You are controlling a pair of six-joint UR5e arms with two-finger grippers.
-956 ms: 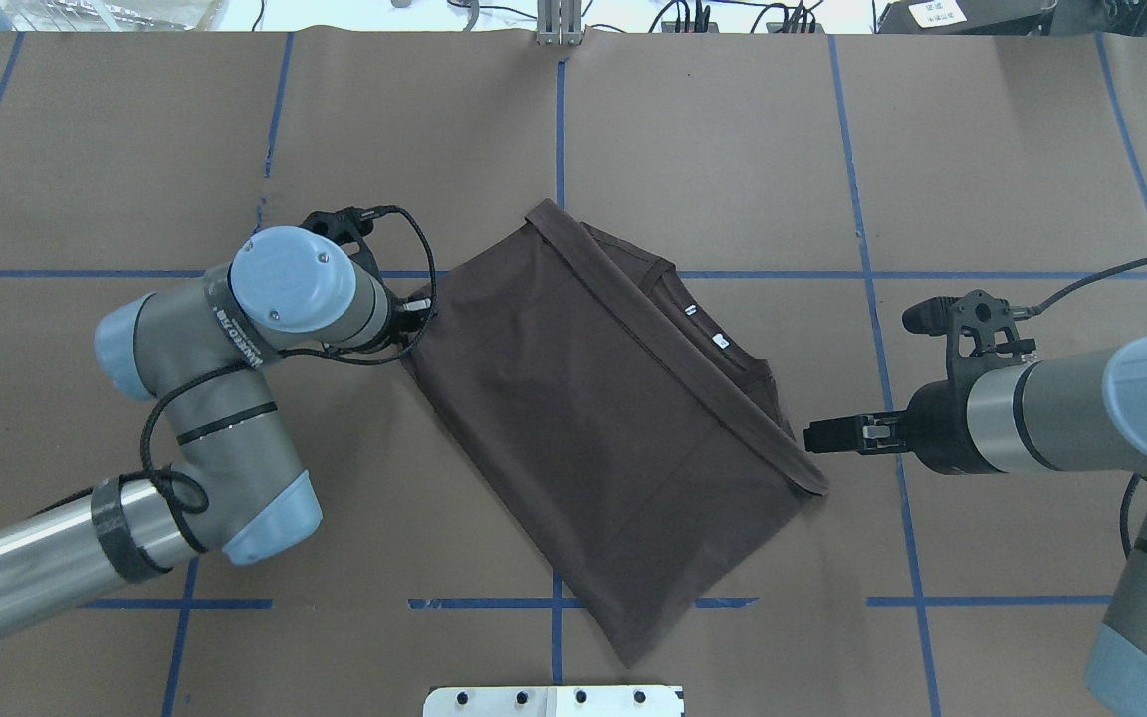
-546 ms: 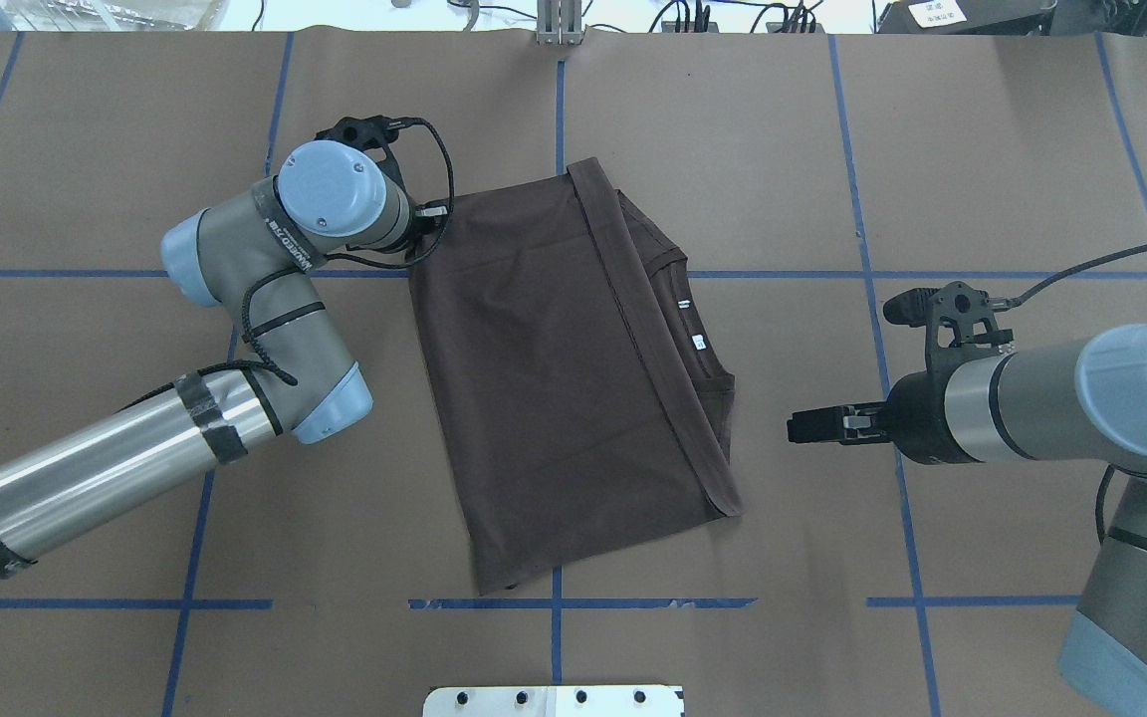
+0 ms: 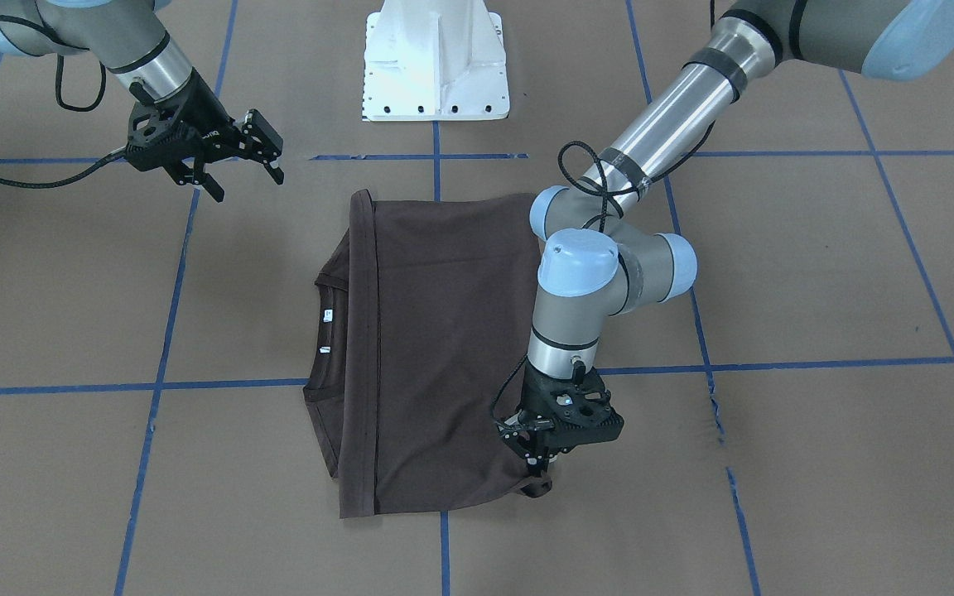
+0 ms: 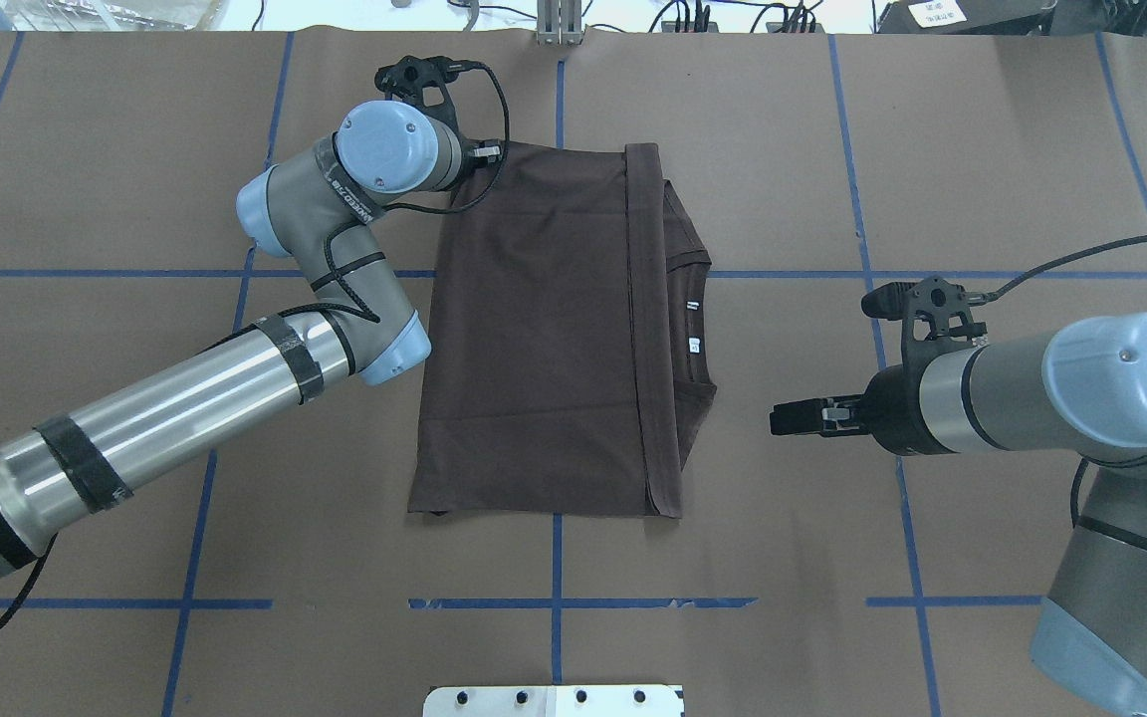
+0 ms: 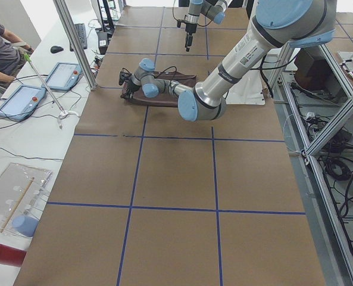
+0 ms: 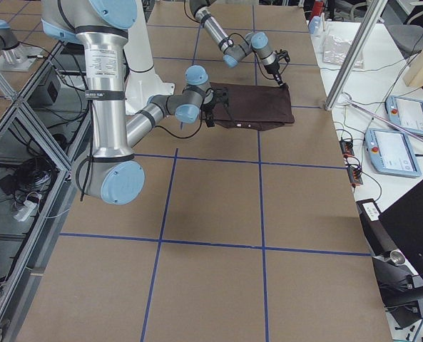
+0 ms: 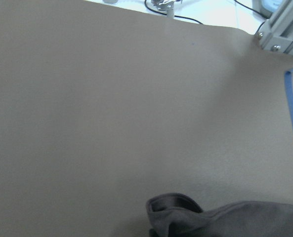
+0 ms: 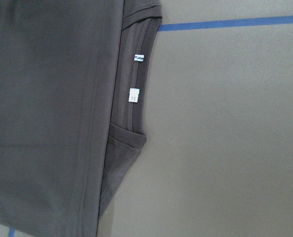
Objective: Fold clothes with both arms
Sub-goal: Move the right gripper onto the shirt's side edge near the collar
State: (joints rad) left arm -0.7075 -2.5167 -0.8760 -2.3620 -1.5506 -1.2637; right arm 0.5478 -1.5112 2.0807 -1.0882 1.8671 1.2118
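Neck tags point(image 8: 133, 95) unreadable; left claw point(image 3: 537, 470) pinches shirt's point(image 4: 534, 339) 11 o'clock corner; right claw point(image 4: 778, 418) wide, apart at 3 o'clock.

No wording can be read for certain. The left arm point(image 4: 185, 408) bears white lettering point(image 4: 345, 195) on its wrist link, and the right arm point(image 6: 100, 92) bears dark lettering point(image 6: 95, 78) on its silver tube; both are too small to make out. The T-shirt point(image 8: 47, 108) has two white neck tags: the upper tag point(image 8: 140, 58) has a blue mark and the lower tag point(image 8: 133, 94) has faint print, neither legible. Beyond the table's far right corner, a white paper label point(image 4: 936, 12) shows print that is blurred.
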